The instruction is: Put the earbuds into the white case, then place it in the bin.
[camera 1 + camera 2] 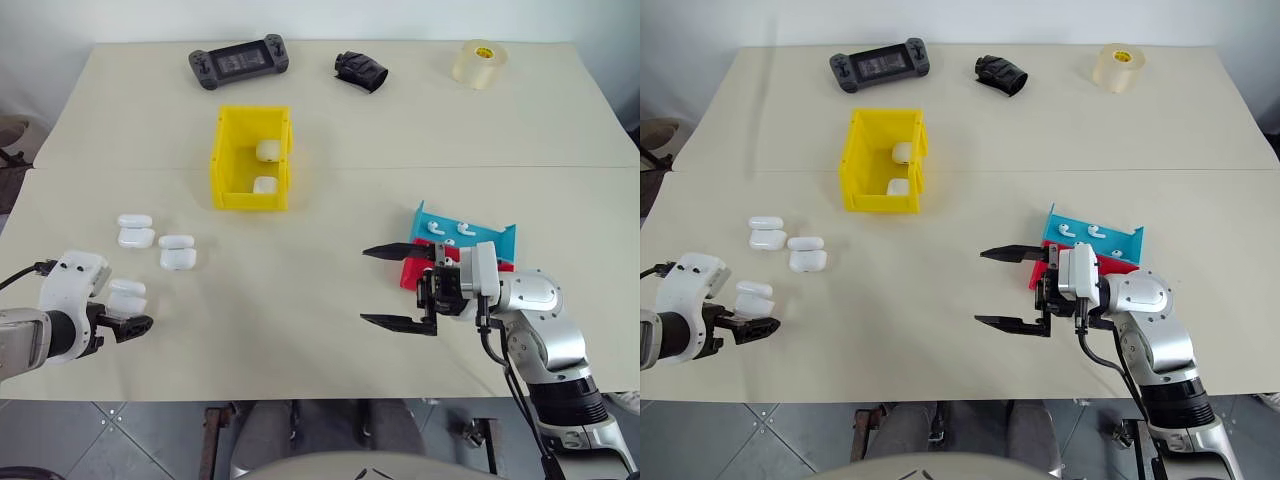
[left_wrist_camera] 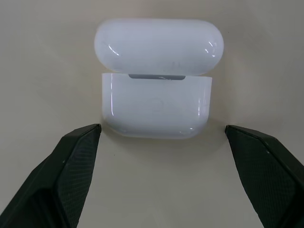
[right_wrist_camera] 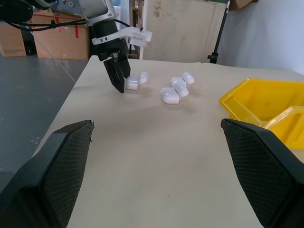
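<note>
Three white cases lie with lids flipped open at the table's left: one [image 1: 135, 230], a second [image 1: 177, 252] and the nearest [image 1: 127, 295]. My left gripper [image 1: 125, 310] points down at that nearest case [image 2: 156, 102], open, one finger [image 2: 71, 171] on each side and neither touching it. My right gripper [image 1: 400, 288] hovers open over the table's right, pointing left, holding nothing. Behind it, earbuds [image 1: 437, 227] lie in a teal tray [image 1: 490, 238]. The yellow bin [image 1: 225, 165] stands farther back with two closed white cases inside.
A red tray [image 1: 412, 272] sits partly under the teal one, close to my right gripper. Along the far edge lie a black game controller [image 1: 238, 62], a crumpled black object [image 1: 360, 70] and a roll of clear tape [image 1: 478, 63].
</note>
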